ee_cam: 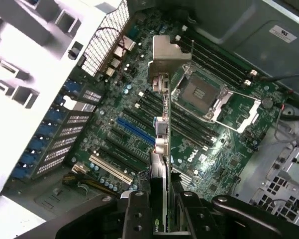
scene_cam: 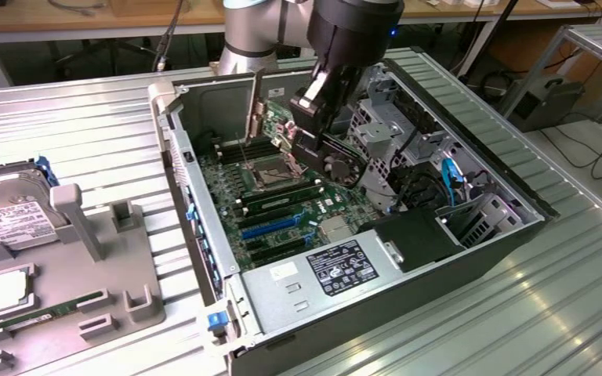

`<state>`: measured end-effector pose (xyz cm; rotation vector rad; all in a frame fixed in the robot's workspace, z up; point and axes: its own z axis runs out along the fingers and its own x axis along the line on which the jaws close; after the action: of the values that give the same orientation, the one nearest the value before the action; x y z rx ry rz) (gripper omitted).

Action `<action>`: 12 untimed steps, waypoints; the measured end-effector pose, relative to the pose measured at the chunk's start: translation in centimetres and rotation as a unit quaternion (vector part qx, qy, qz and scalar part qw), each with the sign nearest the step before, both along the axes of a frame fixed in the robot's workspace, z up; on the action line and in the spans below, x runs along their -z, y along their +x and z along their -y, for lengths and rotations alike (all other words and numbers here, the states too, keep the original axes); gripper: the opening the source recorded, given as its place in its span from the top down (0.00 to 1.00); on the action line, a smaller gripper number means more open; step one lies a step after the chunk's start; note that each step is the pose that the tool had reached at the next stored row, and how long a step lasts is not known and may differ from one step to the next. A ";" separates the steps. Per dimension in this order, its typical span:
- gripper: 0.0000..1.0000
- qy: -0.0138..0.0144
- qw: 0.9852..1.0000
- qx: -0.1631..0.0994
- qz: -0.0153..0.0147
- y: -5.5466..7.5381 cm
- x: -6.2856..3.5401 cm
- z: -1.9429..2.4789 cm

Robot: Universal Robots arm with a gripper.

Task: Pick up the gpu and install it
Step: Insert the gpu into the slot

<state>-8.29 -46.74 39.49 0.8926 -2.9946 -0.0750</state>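
Closest to the wrist camera we see the gripper (ee_cam: 159, 201), its fingers (ee_cam: 137, 211) pinched tight on the gpu (ee_cam: 159, 149). The card is edge-on above the motherboard (ee_cam: 109, 134), with its silver bracket (ee_cam: 165, 55) farthest away. From outside, we find the gripper (scene_cam: 313, 135) holding the gpu (scene_cam: 341, 163) inside the open computer case (scene_cam: 416, 290), near the CPU socket (scene_cam: 277, 174).

Matt silver metal on gpu (ee_cam: 160, 144)

Ribbed metal bench (scene_cam: 71, 133), open computer case (scene_cam: 406, 305) lying across the frame's centre, grey parts holder (scene_cam: 123, 301) at lower left
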 end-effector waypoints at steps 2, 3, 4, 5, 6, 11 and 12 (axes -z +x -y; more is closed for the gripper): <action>0.74 0.000 1.000 -0.018 0.000 0.0 0.14 0.00; 0.74 0.000 1.000 -0.026 0.000 0.0 0.21 0.00; 0.74 0.000 0.999 -0.043 0.001 0.0 0.33 0.00; 0.74 0.000 0.999 -0.053 0.001 0.0 0.39 0.00; 0.74 0.000 0.998 -0.063 0.001 0.0 0.46 0.00; 0.74 0.000 0.993 -0.117 0.001 0.0 0.88 0.00; 0.74 0.000 0.991 -0.134 0.001 0.0 1.05 0.00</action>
<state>-8.29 -46.73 38.44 1.2848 -2.8446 -0.0698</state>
